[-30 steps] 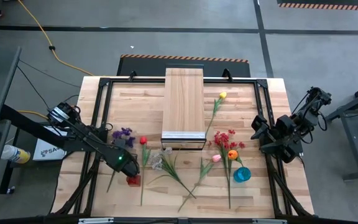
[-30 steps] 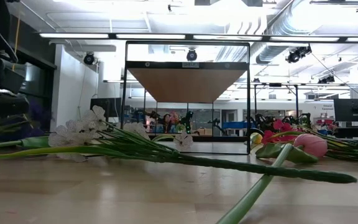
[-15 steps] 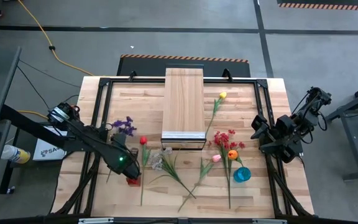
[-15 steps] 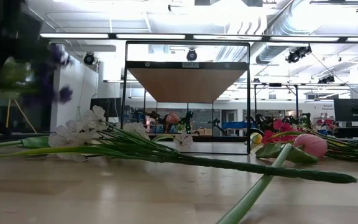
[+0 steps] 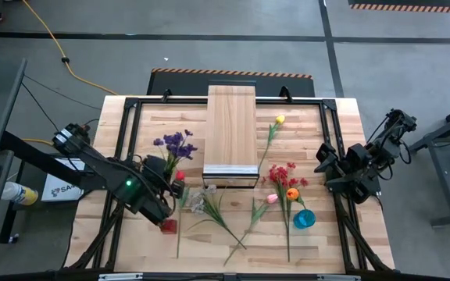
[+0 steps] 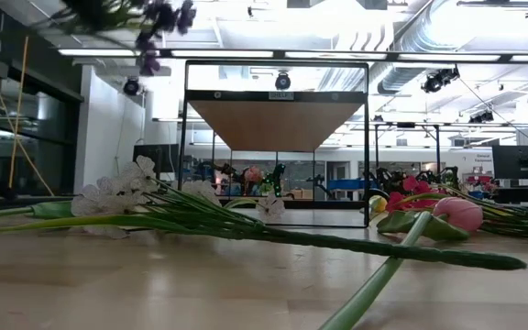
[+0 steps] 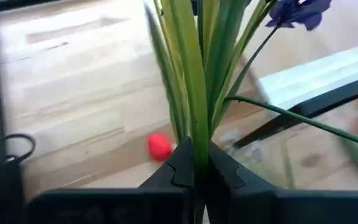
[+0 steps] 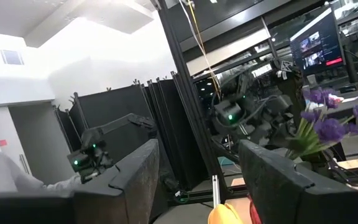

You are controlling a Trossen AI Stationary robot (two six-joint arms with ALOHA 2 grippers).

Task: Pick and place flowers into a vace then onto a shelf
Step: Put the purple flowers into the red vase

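My left gripper (image 5: pixel 162 170) is shut on a purple spray (image 5: pixel 176 144), which is lifted above the table's left half. Its blossoms show at the top of the low view (image 6: pixel 159 18) and in the left wrist view (image 7: pixel 297 11). The pale wood shelf (image 5: pixel 231 129) stands at the far middle. A red tulip (image 5: pixel 180 176), white spray (image 5: pixel 201 199), pink tulip (image 5: pixel 273 198), red spray (image 5: pixel 287 173), orange tulip (image 5: pixel 292 193) and yellow tulip (image 5: pixel 280 119) lie flat on the tabletop. A blue round vessel (image 5: pixel 304 218) stands near right. My right gripper (image 5: pixel 324 160) waits open at the right edge. My left gripper pinches the spray's bundle of green stems and leaves (image 7: pixel 194 134) between its two fingers (image 7: pixel 225 171), low on the bundle. The fingers slant down from the near left and lie across the stems. The spray is lifted clear of the table, its blossoms rising beyond the fingers.
A small red object (image 5: pixel 167 226) sits on the table near the left arm. A black frame (image 5: pixel 135 105) runs round the tabletop. Bare wood lies left of the shelf (image 5: pixel 170 121) and along the near edge.
My left gripper has risen from the table and tipped up from pointing steeply down, staying shut. The purple spray has come up with it, lifted clear, and its blossoms have swung toward the far edge and the shelf.
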